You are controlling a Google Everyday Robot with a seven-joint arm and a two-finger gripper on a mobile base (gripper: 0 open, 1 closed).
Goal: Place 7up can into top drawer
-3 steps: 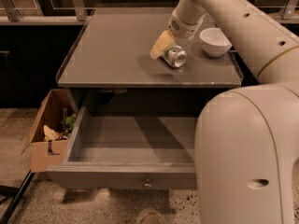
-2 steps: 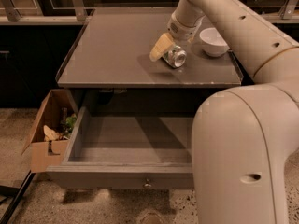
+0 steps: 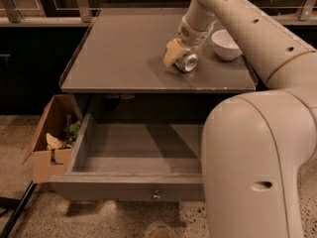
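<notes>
The 7up can lies on the bench, upper centre of the frame, with the tool down at it; whether it grips, I cannot tell. The top drawer stands open below; lifting and placing remain.

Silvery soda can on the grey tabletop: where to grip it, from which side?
Grip the small silvery soda can across its curved body, mid-length, coming from above. It lies on its side on the grey tabletop, shiny end facing the camera, so the sidewall is probably the easiest hold. The gripper sits right at the can.
</notes>
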